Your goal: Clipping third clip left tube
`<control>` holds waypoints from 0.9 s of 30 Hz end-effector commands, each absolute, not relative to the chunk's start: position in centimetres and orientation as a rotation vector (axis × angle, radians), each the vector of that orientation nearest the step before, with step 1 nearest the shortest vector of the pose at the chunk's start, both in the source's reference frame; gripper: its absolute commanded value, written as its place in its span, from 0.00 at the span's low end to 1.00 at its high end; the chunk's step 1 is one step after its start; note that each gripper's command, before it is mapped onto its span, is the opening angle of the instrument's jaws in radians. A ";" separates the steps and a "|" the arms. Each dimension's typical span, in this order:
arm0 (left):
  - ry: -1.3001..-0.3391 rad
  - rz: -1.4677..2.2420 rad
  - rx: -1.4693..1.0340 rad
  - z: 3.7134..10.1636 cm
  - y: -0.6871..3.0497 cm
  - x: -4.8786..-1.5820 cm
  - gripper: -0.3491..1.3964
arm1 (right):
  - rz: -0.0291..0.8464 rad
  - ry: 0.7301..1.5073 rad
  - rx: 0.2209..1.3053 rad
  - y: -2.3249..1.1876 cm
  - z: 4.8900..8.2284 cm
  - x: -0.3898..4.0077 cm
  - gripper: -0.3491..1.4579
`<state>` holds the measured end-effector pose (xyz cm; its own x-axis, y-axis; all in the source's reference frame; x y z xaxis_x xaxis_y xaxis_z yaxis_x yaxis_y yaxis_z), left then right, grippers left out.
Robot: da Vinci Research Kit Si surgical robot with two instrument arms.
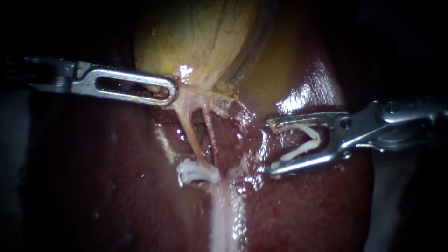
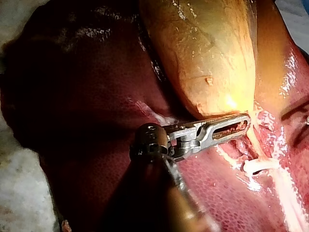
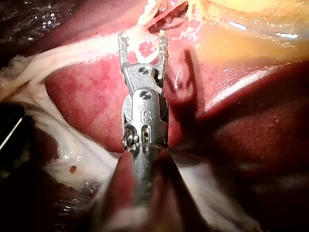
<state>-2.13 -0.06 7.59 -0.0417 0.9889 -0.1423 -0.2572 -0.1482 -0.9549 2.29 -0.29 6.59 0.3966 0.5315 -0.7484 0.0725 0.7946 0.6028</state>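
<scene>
**Endoscope view**

- Left instrument [image 1: 173, 91]: enters from the left edge. The jaws are flat polished metal, each with a long oval slot. They lie together, clamped on the pale, stringy neck of the gallbladder [image 1: 205, 37], just left of frame centre.
- Gallbladder: a smooth yellow-tan sac at upper centre, crossed by fine darker streaks.
- Liver [image 1: 107, 186]: dark red, wet and glossy. It fills the lower frame, with bright highlights at upper right.
- Left tube [image 1: 189, 130]: a thin, pinkish-tan cord at frame centre. It runs from the clamped neck downward and slightly right.
- Placed clips [image 1: 196, 172]: a lumpy white plastic cluster across the lower end of the left tube, just below centre. The number of clips cannot be told.
- Right tube [image 1: 210, 135]: thinner and redder, just beside the left tube on its right.
- Right instrument [image 1: 271, 147]: enters from the right edge. Its ridged metal jaws stand wide apart in a fork.
- Loaded clip [image 1: 305, 142]: a white V-shaped clip seated between the jaws, one leg against each. The jaw tips are right of both tubes and encircle neither.

**Right wrist view**

- The forked jaws point at pale, glistening membrane over the liver.
</scene>
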 end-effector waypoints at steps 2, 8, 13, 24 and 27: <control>-0.954 1.445 -1.104 7.59 -0.07 -2.13 0.00 | 0.315 1.142 0.615 -0.29 6.59 2.31 0.47; -0.953 1.445 -1.104 7.57 -0.08 -2.13 0.00 | 0.311 1.146 0.603 -0.36 6.65 2.45 0.47; -0.953 1.444 -1.103 7.56 -0.08 -2.14 0.00 | 0.315 1.145 0.615 -0.48 6.79 2.69 0.47; -0.952 1.444 -1.103 7.55 -0.09 -2.14 0.00 | 0.338 1.142 0.611 -0.51 6.99 3.11 0.47; -0.951 1.444 -1.103 7.54 -0.10 -2.15 0.00 | 0.343 1.141 0.608 -0.49 7.00 3.21 0.47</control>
